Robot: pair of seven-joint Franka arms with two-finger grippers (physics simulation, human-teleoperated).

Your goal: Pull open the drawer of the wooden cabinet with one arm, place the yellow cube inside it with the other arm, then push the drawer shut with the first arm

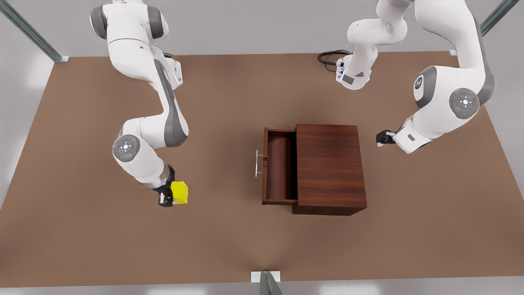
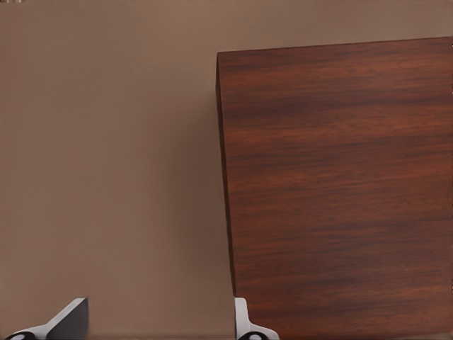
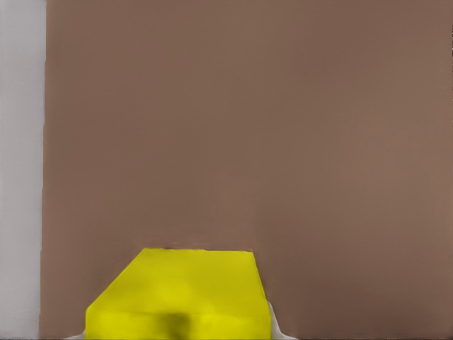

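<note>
Currently my right gripper [image 1: 168,197] pinches the yellow cube [image 1: 179,192], rigid and light, at 9 o'clock of the open drawer [image 1: 278,166]. My left gripper [image 1: 382,137] waits spread at 3 o'clock.

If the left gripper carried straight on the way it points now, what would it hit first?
Probably the wooden cabinet. The left gripper, fingers apart with nothing between them, faces the cabinet's closed back from the front view's right. Its line runs near the cabinet's edge, so it might only graze it.
</note>
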